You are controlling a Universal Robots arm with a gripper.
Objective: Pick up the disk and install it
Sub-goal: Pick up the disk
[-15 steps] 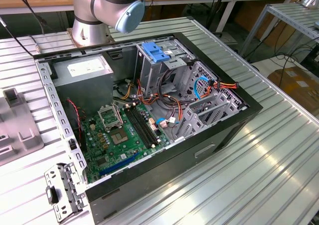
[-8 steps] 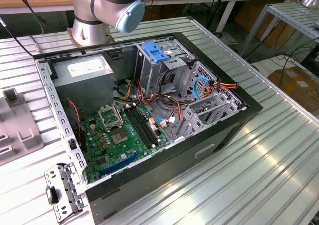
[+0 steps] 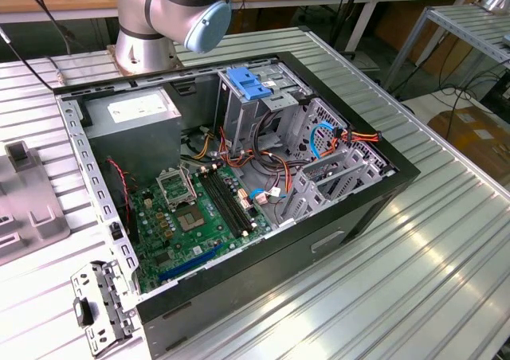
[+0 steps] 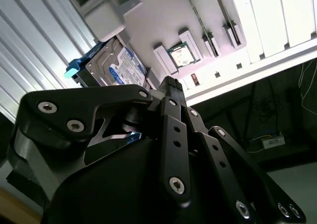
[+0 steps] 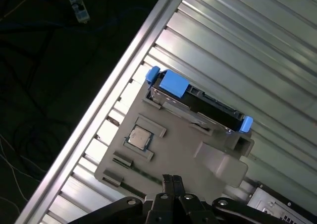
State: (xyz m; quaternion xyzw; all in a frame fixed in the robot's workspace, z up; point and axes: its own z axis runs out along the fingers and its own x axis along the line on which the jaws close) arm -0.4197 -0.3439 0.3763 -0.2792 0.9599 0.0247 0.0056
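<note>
With hand (image 5: pixel 168 179) closed on nothing, hovers over disk (image 5: pixel 198 102) propped on edge in grey holder (image 5: pixel 173 149) on tabletop (image 5: pixel 237 35), likely leaving its sides graspable.

case: black open-sided metal computer case (image 3: pixel 351 217) lies on the ribbed aluminium table (image 3: pixel 446 280), silver robot base (image 3: pixel 143 53) right behind it
power supply: big grey metal box (image 3: pixel 135 117) in the case's far corner at the exterior view's left, green motherboard (image 3: pixel 199 217) in front of it
latch: blue plastic latch handle (image 3: pixel 249 85) on top of the drive cage, at the exterior view's right of the box
tray: grey plastic fixture tray (image 5: pixel 183 135) flat on the table; pretty sure it's the slab at the exterior view's left, outside the case
disk: silver-black metal hard drive with blue side rails (image 5: pixel 198 102) on its edge in a slot along one side of the tray
chip: small square silver processor chip (image 5: pixel 139 136) in a tray pocket near the drive, not touching
gripper: black metal gripper (image 5: pixel 171 182) over the tray's opposite side, apart from the drive
</note>
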